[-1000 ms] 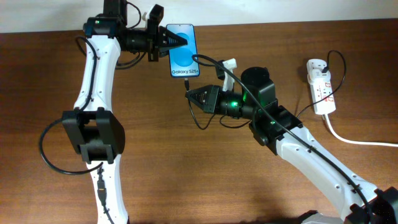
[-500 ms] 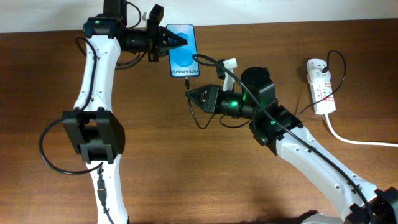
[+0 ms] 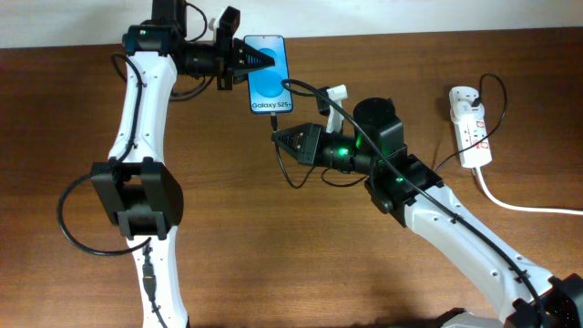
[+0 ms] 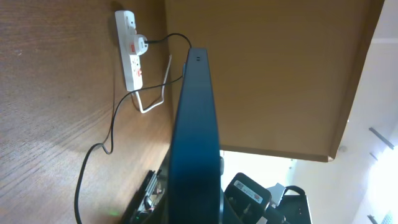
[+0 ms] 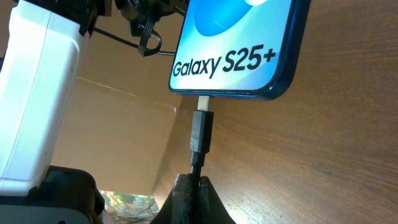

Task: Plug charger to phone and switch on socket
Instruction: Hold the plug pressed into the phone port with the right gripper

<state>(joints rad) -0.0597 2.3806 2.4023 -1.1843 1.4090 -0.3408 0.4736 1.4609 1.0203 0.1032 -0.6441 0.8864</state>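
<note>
The charger [image 5: 201, 132] has its small black plug tip standing straight at the lower edge of the phone [image 5: 239, 37], right under the "Galaxy S25+" lettering. A short pale metal piece shows between the plug body and the phone's edge, so the plug meets the port, though I cannot tell how deep it sits. In the right wrist view the thin black cable drops from the plug toward 6 o'clock and goes in between the fingers of the right gripper [image 5: 190, 185]. These are pressed narrow together, pinching the cable just below the plug.

From overhead, that gripper lies at 6 o'clock of the phone, just beside its lower end. The phone has its blue screen facing up, its length running from 12 to 6 o'clock, near the far edge of the brown table [image 3: 273, 246].

The left gripper [image 3: 265, 60] comes in from 9 o'clock and its dark fingers close over the phone's upper left edge, holding it. In the left wrist view the phone's dark edge fills the middle, and the fingers themselves do not show.

The socket [image 3: 472, 135] lies between 3 and 4 o'clock of the phone, well apart from it and from both grippers. A plug head [image 3: 463, 95] sits at its 12 o'clock end, and a thick white cable [image 3: 519, 204] leaves its 6 o'clock end toward 4 o'clock
</note>
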